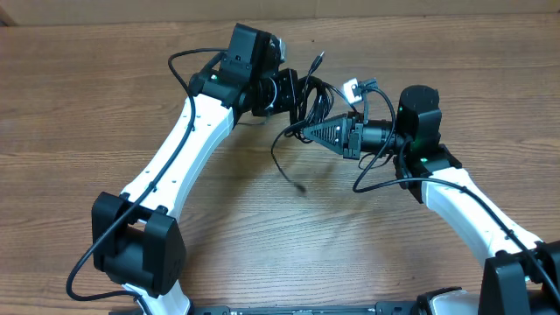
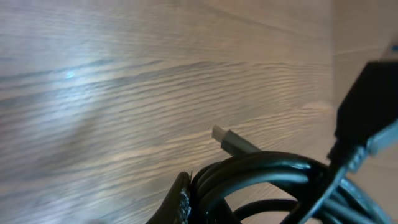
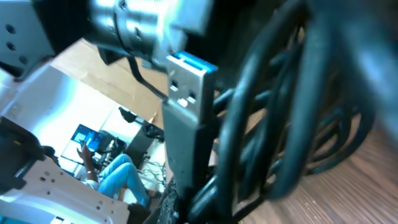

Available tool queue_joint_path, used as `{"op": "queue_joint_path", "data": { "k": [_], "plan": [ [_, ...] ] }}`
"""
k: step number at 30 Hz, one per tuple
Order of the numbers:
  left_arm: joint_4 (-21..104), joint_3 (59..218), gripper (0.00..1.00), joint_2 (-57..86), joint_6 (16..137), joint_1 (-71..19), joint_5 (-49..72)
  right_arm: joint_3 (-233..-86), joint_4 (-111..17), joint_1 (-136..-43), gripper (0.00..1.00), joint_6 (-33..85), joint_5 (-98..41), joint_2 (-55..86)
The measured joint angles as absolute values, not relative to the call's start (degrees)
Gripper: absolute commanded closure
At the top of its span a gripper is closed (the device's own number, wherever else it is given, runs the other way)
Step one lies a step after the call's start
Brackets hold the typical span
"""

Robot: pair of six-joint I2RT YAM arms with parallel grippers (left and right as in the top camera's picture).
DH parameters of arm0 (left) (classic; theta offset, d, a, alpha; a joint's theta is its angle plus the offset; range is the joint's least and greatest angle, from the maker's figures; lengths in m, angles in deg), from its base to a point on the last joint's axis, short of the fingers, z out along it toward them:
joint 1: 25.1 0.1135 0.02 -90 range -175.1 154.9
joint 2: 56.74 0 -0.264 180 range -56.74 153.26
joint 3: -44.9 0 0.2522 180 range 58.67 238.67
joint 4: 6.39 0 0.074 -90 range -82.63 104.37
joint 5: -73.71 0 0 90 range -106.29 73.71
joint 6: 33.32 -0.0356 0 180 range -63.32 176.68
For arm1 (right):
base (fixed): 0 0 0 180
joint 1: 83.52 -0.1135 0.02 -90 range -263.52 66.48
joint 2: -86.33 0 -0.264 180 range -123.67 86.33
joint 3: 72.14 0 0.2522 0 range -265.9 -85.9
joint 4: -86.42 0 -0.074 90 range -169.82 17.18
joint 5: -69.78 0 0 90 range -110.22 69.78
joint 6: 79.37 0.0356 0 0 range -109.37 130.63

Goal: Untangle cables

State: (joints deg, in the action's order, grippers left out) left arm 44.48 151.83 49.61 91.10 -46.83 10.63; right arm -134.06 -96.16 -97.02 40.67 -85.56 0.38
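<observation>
Two grippers on one bundle, overhead: left gripper (image 1: 300, 93) clenched on the upper side of the cables (image 1: 317, 98), right gripper (image 1: 308, 131) clenched on the lower side, tips close together. Bundle mid-frame between the arms, apparently lifted off the table (image 1: 131, 87). Loose ends out several ways: one up and back, one trailing down toward the near side.

From the left wrist: black loops crowded against one finger (image 2: 177, 202), a metal plug (image 2: 233, 142) poking out over bare wood. Gaps to be seen between some strands.

From the right wrist: a blue plug (image 3: 186, 93) upright and close to the lens, thick blurred loops just beside it. Fingers themselves hard to make out here.

Looks hardly begun — nothing separated, no cord lying alone. Left to do, by this reading: draw the loops apart, free each cord, lay each down singly.
</observation>
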Motion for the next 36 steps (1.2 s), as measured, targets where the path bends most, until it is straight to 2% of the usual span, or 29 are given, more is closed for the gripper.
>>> {"op": "queue_joint_path", "data": {
  "k": [5,13,14,19,24,36],
  "plan": [
    [40.26,151.57,0.96,49.61,90.57,-44.01,18.43,-135.18,-86.70,-97.02,0.96,34.64,-81.67,0.44],
    [41.24,151.59,0.96,49.61,84.74,-36.73,27.87,-135.22,-79.27,-98.31,0.96,32.36,-71.00,0.46],
    [41.39,151.59,0.96,49.61,83.53,-35.95,29.29,-135.22,-78.46,-98.59,0.93,32.21,-69.17,0.46],
    [41.63,151.59,0.96,49.61,78.44,-35.23,34.32,-135.09,-74.89,-98.66,0.67,32.19,-60.10,0.46],
    [41.66,151.59,0.96,49.61,75.03,-35.51,36.70,-134.96,-74.50,-98.66,0.54,32.60,-55.90,0.46],
    [42.88,151.59,0.96,49.61,69.24,-36.65,39.22,-135.94,-78.87,-98.68,0.53,41.80,-54.28,0.46]
  ]
}}
